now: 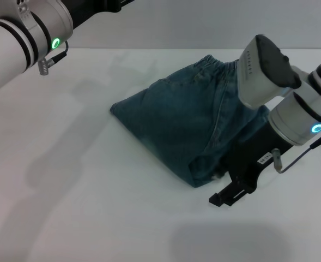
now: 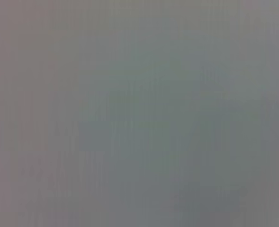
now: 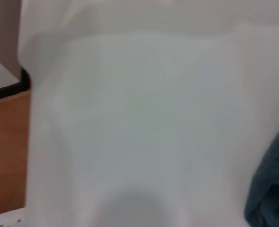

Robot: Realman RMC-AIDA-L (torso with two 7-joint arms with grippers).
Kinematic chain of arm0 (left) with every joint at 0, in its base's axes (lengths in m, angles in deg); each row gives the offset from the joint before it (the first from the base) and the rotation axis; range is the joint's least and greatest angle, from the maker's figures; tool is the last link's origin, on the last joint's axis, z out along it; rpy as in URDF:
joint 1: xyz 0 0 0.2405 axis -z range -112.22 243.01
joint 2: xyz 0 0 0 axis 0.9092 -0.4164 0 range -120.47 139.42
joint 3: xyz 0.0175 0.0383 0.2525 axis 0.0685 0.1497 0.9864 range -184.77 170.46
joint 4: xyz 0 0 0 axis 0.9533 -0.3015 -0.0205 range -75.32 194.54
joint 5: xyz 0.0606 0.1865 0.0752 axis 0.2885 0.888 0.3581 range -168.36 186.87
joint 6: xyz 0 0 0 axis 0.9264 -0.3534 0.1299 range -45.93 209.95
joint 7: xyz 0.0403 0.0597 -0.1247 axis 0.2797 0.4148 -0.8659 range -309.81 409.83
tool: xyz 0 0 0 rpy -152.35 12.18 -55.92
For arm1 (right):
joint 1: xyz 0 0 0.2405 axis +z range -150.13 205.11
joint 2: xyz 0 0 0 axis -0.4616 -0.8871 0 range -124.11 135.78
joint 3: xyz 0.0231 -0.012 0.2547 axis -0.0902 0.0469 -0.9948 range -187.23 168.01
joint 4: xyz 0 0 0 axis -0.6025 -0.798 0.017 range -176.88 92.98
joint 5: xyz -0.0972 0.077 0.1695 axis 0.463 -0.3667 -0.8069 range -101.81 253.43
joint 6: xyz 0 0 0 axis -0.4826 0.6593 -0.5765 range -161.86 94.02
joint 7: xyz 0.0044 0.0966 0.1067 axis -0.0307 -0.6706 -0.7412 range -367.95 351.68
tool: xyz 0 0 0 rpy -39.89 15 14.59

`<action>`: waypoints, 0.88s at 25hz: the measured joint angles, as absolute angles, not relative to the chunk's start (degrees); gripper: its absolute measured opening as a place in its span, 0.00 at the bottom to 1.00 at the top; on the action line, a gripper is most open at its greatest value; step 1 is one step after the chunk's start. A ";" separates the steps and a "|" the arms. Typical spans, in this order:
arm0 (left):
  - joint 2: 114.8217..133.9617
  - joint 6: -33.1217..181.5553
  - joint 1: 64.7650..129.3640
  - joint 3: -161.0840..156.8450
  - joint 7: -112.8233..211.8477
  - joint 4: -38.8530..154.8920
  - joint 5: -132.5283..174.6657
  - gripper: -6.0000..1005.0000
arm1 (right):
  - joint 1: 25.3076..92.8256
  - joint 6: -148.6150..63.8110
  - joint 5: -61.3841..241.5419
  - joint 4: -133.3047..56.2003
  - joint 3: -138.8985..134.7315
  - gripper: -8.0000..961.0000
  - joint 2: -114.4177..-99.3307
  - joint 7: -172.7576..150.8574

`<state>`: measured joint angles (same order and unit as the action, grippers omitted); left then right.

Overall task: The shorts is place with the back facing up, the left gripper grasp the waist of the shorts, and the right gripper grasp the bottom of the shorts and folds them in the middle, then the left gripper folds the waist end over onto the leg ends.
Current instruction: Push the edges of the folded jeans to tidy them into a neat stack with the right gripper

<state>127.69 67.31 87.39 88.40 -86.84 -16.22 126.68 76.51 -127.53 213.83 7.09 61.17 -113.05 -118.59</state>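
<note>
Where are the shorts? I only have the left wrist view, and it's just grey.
Observer: The shorts lie bunched in a rough triangle on the table, right of centre in the head view, waistband on the far side.
Operator: So where is my left arm?
Observer: The left arm is raised at the far left, well clear of the shorts.
Operator: And the right gripper?
Observer: The right gripper sits low at the near right corner of the shorts.
</note>
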 joint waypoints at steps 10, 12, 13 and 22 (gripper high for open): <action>127.69 67.49 87.48 88.81 -86.84 -15.95 126.48 0.84 | 76.82 -119.38 210.33 3.81 66.09 0.63 -113.22 -118.88; 127.70 67.51 87.47 88.95 -86.84 -16.13 126.44 0.84 | 76.92 -118.93 208.97 3.65 66.37 0.63 -113.24 -118.88; 127.73 67.52 87.45 89.02 -86.84 -16.27 126.42 0.84 | 76.92 -118.93 208.97 3.65 66.37 0.63 -113.24 -118.88; 127.78 67.52 87.38 89.63 -86.84 -17.08 126.41 0.84 | 77.47 -117.30 207.27 3.67 67.77 0.63 -113.26 -119.07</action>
